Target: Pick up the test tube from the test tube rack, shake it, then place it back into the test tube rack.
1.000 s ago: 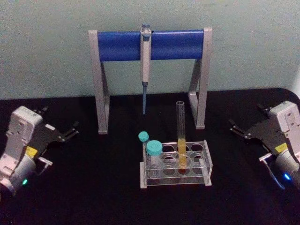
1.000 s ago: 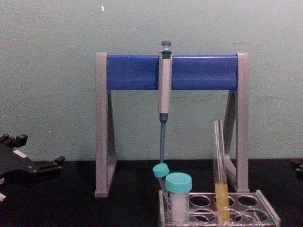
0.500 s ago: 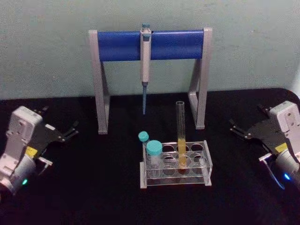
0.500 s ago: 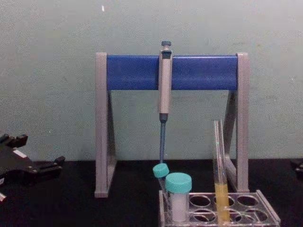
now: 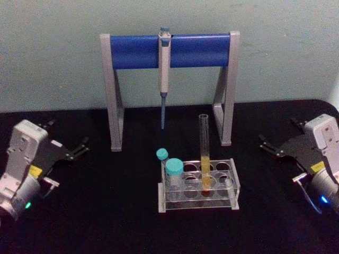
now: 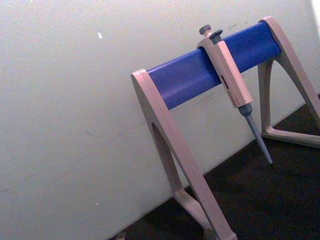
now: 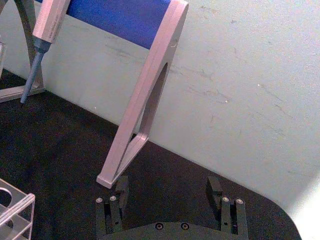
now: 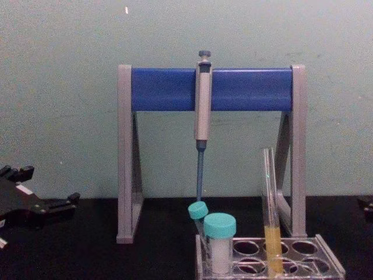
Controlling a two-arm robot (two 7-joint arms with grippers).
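Test tube [image 5: 204, 153] stands in the rack [image 5: 233, 183], not yet picked up; left gripper [image 5: 79, 146] and right gripper [image 5: 265, 144] sit well aside, fingers wide.

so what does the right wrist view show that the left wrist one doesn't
Extra in the right wrist view: the right hand, fingers apart with nothing between them, and one corner of the test tube rack. Extra in the left wrist view: the pipette whole, plunger to tip, and the stand end to end with both legs. Shared: the blue crossbar, the pipette's tip hanging free above the table, and the pale wall behind.
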